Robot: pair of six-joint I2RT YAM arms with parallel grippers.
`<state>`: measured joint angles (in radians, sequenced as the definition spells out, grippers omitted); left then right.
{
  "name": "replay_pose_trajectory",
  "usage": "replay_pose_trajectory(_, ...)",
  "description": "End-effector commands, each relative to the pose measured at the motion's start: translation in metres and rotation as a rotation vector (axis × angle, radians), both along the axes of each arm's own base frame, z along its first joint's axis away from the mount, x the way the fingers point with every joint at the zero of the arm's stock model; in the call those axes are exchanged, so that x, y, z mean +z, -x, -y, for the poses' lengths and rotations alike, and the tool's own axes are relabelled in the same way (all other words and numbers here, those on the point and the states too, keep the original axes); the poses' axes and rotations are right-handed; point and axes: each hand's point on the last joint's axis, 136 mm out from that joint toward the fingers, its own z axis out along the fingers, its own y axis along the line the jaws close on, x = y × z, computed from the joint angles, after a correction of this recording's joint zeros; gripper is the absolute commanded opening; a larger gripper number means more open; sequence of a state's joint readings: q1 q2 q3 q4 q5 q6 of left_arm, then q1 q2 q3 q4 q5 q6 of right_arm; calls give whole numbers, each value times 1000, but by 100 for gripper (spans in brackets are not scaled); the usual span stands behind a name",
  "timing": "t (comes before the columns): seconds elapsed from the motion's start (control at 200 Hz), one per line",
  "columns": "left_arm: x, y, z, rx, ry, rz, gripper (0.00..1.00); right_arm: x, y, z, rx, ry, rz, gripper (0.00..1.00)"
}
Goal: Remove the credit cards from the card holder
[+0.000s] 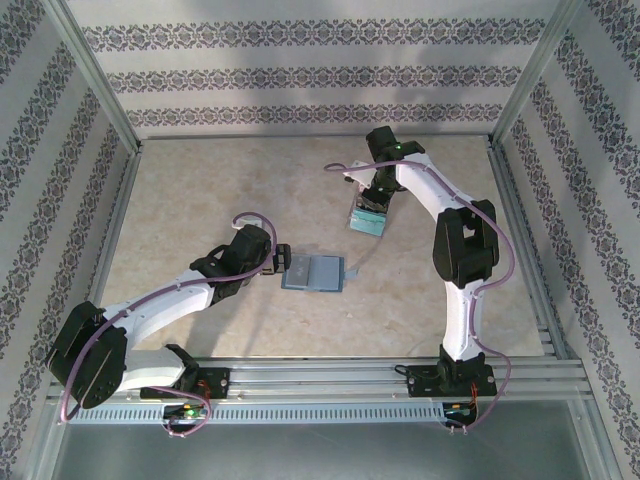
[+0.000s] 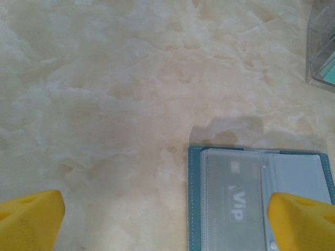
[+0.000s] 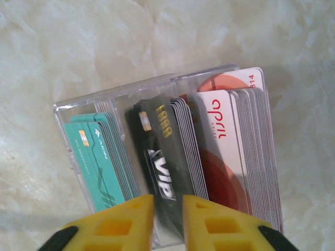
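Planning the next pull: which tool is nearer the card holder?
Left. Left tool sits at the card holder's edge; right tool hangs over the clear box beyond it.

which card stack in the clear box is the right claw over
The dark VIP stack in the middle, between the teal stack and the red-and-white stack; the right claw has its gap lined up with it.

Cards (image 3: 167, 151) apparently in tray (image 3: 104, 97); holder (image 1: 314, 273) nearer.
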<state>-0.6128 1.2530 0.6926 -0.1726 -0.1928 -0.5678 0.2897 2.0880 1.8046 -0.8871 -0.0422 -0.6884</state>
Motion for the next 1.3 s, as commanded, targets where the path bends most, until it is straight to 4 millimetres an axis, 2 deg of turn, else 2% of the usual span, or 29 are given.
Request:
replay_pose_trajectory(0.0, 7, -6, -4, 7, -9, 9, 99, 4, -4, 2, -7, -6, 5, 26)
replay_pose_trajectory(0.17, 7, -4, -5, 11, -6, 10, 99, 20, -3, -1, -42, -48, 27, 26)
replay_pose_trajectory(0.385, 7, -5, -8, 22, 4, 15, 99, 55, 4, -12, -154, -149, 106, 26)
replay_pose_trajectory(0.555, 4, -7, -8, 27, 19, 16, 99, 74, 9, -5, -425, -178, 158, 26)
replay_pose_trajectory(0.645, 2, -7, -9, 32, 31, 17, 99, 78, 22, -4, -579, -252, 142, 26)
replay_pose_trajectory(0.749, 0, -7, -12, 45, 34, 18, 99, 72, 48, -14, -694, -357, 91, 29)
replay_pose_trajectory(0.769, 0, -7, -13, 50, 34, 19, 99, 64, 54, -16, -710, -362, 70, 30)
replay_pose_trajectory(0.834, -1, -7, -18, 67, 33, 22, 99, 60, 72, -26, -751, -399, 55, 32)
replay_pose_trajectory(0.984, -5, -3, -34, 135, 46, 21, 99, 42, 112, -44, -791, -356, 43, 45)
replay_pose_trajectory(1.129, -13, 3, -58, 242, 86, 8, 99, 25, 144, -71, -804, -333, 23, 54)
replay_pose_trajectory(1.299, -17, 9, -82, 341, 152, 24, 99, 8, 169, -113, -793, -292, 49, 55)
